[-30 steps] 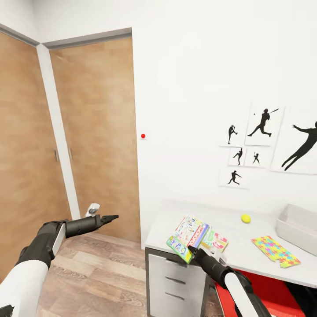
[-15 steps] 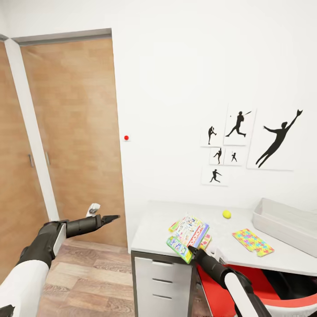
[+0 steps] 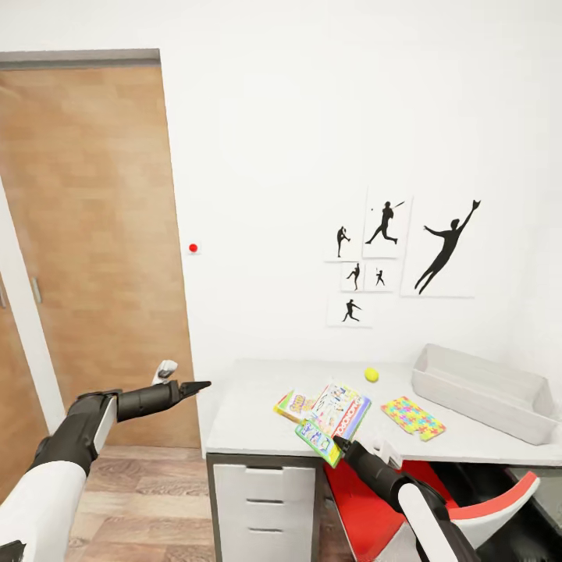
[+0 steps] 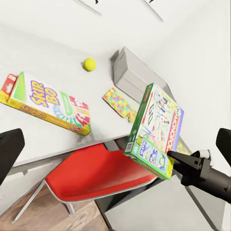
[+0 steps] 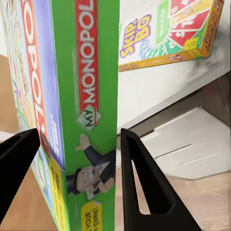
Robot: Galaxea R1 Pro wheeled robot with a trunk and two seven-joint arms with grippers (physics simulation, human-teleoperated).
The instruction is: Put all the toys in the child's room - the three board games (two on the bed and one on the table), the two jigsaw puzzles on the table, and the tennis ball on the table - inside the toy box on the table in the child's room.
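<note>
Pale grey table [image 3: 257, 406] w/ white drawers against white wall, baseball-silhouette prints [image 3: 394, 257] above, wooden door [image 3: 94, 250] off to L gripper's side, wood-plank floor below. Red chair [image 3: 468, 503] tucked under tabletop, just under R arm.

R gripper [image 3: 340, 444] clamped on lower corner of green Monopoly board game [image 3: 334, 420], held tilted on edge over table's front edge; box sits between the two fingers in R wrist view [image 5: 72, 159]. Skip-Bo box [image 3: 293, 404] flat on tabletop just beyond the held game. Jigsaw puzzle [image 3: 413, 417] flat, further out past R jaws. Tennis ball [image 3: 371, 375] near back wall. Toy box [image 3: 484, 394] at far end, well apart from R gripper.

L gripper [image 3: 199, 385] held out in the air beside table's end, carrying nothing; fingers look close together in head view, but spread can't be told for sure.

Vs 1 s ago: camera swung toward the toy box side, so door, prints, table all slid across; more of toy box and chair in sight, Skip-Bo now on other side of held game, still partly hidden. Arms same pose.
</note>
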